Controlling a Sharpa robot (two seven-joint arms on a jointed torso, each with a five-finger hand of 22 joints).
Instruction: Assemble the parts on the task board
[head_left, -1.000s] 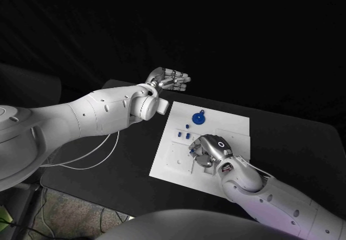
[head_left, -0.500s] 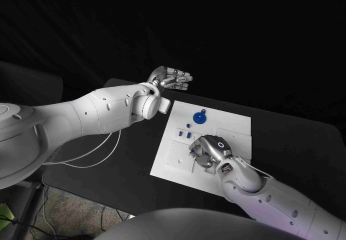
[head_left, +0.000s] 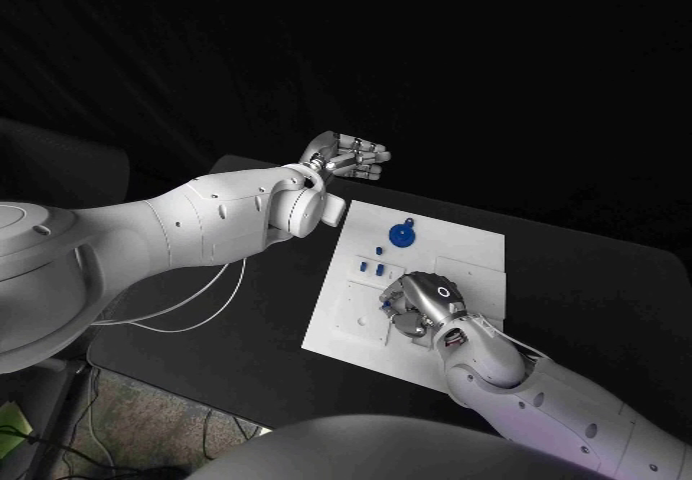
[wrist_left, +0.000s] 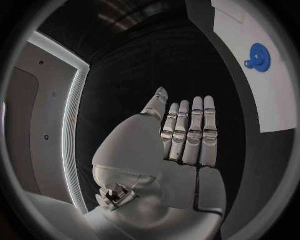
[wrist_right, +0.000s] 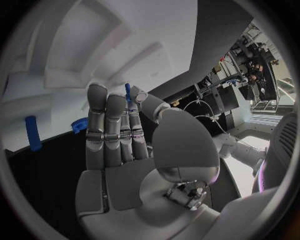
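I see my right hand (head_left: 418, 305) palm-down over the near-middle of the white rectangular task board (head_left: 469, 240), pinching a thin blue peg (wrist_right: 127, 91) upright between thumb and fingertip. My left hand (head_left: 346, 158) hovers past the board's far-left corner, fingers straight and together, grasping nothing. A round blue disc part (head_left: 400, 236) lies at the board's far end. The board sits on the black table (head_left: 606, 280).

board centre (head_left: 378, 300) under right hand (head_left: 421, 302)

A black table (head_left: 577, 280) carries the white task board (head_left: 469, 245), which lies flat near its middle.
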